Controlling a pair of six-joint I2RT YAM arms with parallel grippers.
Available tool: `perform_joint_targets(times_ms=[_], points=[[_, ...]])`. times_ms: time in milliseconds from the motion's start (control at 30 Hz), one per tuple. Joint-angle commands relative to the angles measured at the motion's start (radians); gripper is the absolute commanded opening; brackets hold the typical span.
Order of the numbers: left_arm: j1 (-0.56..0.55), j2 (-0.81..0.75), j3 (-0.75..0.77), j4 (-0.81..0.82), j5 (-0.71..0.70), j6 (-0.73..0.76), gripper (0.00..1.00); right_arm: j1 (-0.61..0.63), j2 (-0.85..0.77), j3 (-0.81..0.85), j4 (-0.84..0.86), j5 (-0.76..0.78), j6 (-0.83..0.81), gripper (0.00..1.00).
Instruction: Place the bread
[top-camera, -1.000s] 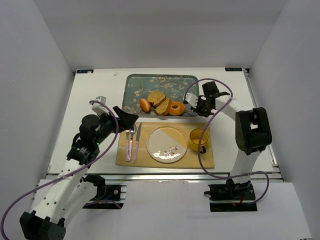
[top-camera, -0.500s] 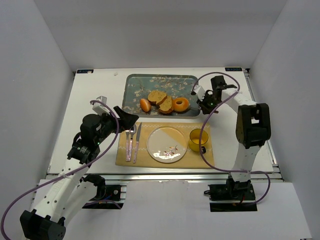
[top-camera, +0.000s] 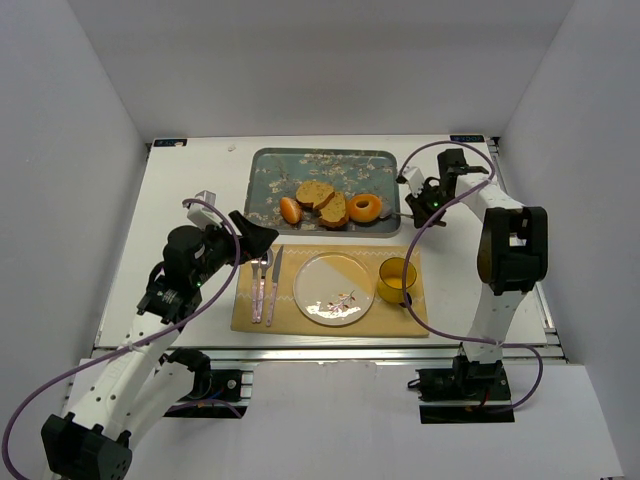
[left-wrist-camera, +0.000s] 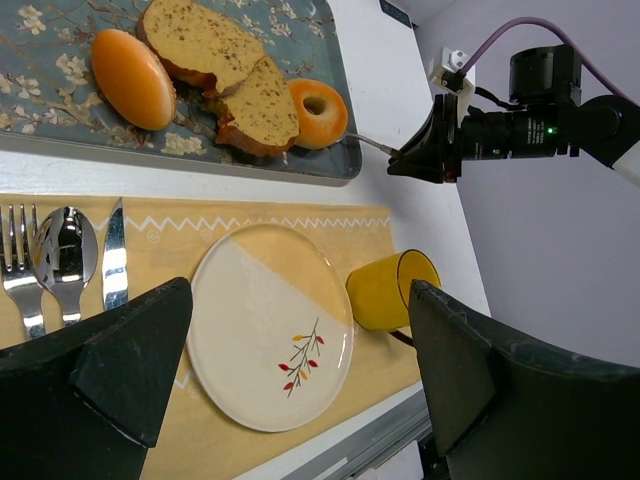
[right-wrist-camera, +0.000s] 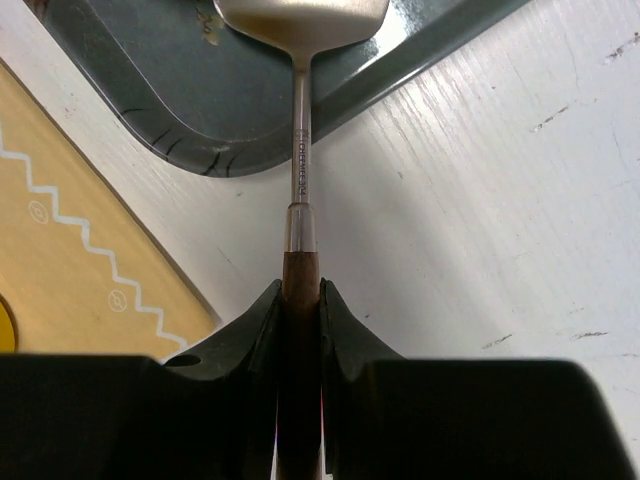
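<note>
Bread (top-camera: 365, 207) on tray (top-camera: 268, 182), right pincer (right-wrist-camera: 300, 293) clamped on spatula (right-wrist-camera: 299, 150) handle

A white tabletop (top-camera: 190, 180) fills the middle of the top view. Plain white panels box it in: a back wall (top-camera: 320, 60) at the top, a left wall (top-camera: 60, 150) and a right wall (top-camera: 590, 150). An aluminium rail (top-camera: 330, 352) edges its lower side. The light is even and the shadows are soft.

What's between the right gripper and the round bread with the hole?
The spatula held by the right gripper, crossing the tray rim toward the bread; left wrist view.
</note>
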Motion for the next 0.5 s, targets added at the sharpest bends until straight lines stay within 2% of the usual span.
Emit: perform_joint_targets(times_ms=[0,467], points=[[0.006,0.001,0.033,0.02,0.009,0.002,0.98,-0.006,-0.01,0.038,-0.008,-0.036,0.01,0.0],[0.007,0.006,0.021,0.037,0.017,-0.003,0.98,0.073,-0.117,-0.124,0.095,0.073,-0.2,0.0]])
